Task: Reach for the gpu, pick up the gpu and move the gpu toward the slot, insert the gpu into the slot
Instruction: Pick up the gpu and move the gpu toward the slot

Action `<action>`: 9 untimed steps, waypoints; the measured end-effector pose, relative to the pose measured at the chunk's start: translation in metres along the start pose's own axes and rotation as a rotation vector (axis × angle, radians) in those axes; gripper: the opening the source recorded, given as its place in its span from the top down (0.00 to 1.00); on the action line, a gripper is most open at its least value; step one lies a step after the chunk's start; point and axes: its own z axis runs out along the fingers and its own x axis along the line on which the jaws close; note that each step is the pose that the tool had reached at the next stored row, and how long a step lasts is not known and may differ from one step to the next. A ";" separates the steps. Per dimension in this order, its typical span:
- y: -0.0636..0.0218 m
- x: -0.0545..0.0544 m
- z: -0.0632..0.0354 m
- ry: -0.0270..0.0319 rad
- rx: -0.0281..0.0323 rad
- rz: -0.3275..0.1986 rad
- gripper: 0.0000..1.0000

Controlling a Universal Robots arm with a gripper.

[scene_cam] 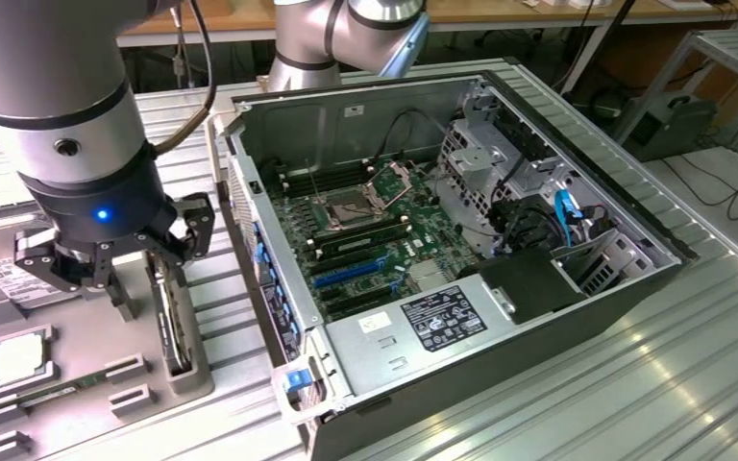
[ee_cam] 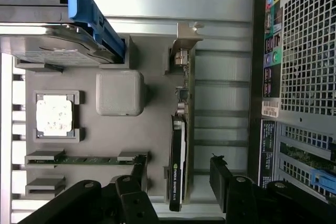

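Note:
The gpu (scene_cam: 172, 327) is a thin dark card standing on edge in a groove of the grey holder tray (scene_cam: 81, 331), at the exterior view's left beside the open computer case. The wrist view looks along the gpu (ee_cam: 178, 150), with its silver end bracket (ee_cam: 185, 43) at the far end. My gripper (scene_cam: 138, 264) hangs just above the card and is open. In the wrist view my gripper (ee_cam: 180, 179) has one finger (ee_cam: 137, 182) on each side of the card, not touching it. The slot (scene_cam: 347, 274) is a long blue connector on the green motherboard (scene_cam: 427, 226) inside the case.
On the tray lie a hard drive in a blue carrier (ee_cam: 58, 45), a CPU chip (ee_cam: 54, 115), a memory stick (ee_cam: 86, 157) and a grey square block (ee_cam: 119, 93). The case's rear panel (ee_cam: 299, 77) stands close beside the tray. The CPU socket (scene_cam: 350, 206) lies above the slots.

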 end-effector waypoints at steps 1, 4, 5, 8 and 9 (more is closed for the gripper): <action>-0.0001 0.000 0.0018 0.0001 0.0000 0.000 0.40; -0.0003 0.000 0.0070 0.0000 0.0000 0.000 0.40; -0.0004 0.000 0.0089 0.0000 0.0000 0.000 0.40; -0.0006 0.000 0.0147 0.0000 0.0000 0.000 0.40; -0.0007 0.000 0.0165 0.0000 0.0000 0.000 0.40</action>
